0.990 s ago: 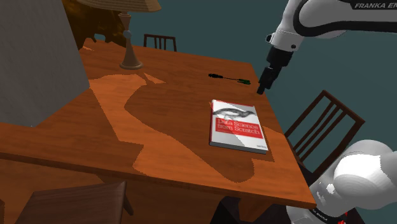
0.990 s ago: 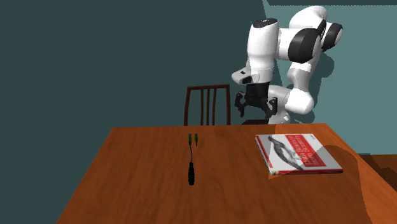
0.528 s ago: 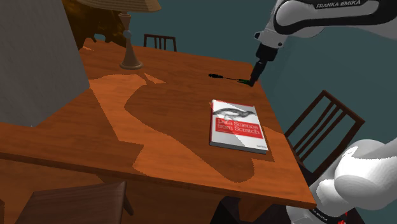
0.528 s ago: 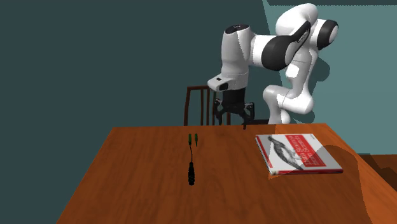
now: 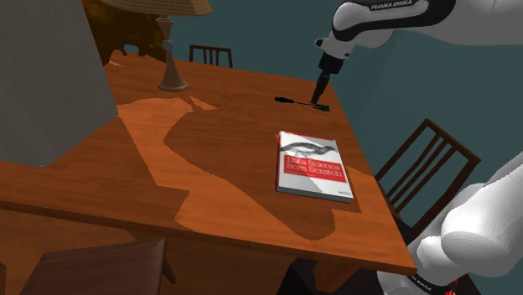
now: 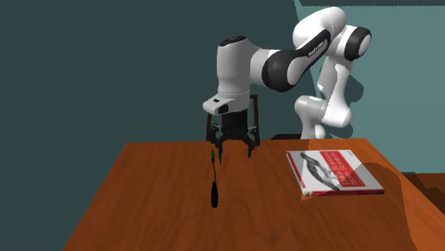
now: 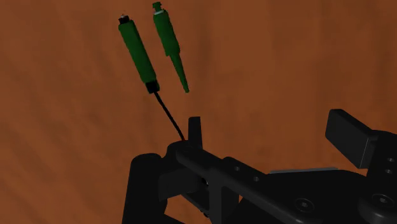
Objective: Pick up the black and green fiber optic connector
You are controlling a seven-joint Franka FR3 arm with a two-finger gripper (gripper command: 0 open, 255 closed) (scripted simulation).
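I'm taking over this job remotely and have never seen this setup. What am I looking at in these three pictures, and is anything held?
It is a white robot arm with a black two-finger end effector. One picture looks down over a wooden table from beside the robot, one faces the arm across the table, and one is from a camera on the hand, looking along the fingers. On the table lie a red and white book, a lamp base and the connector: a black body, a thin cable and two green plugs. The end effector is close over the plug end with fingers apart; nothing is held.
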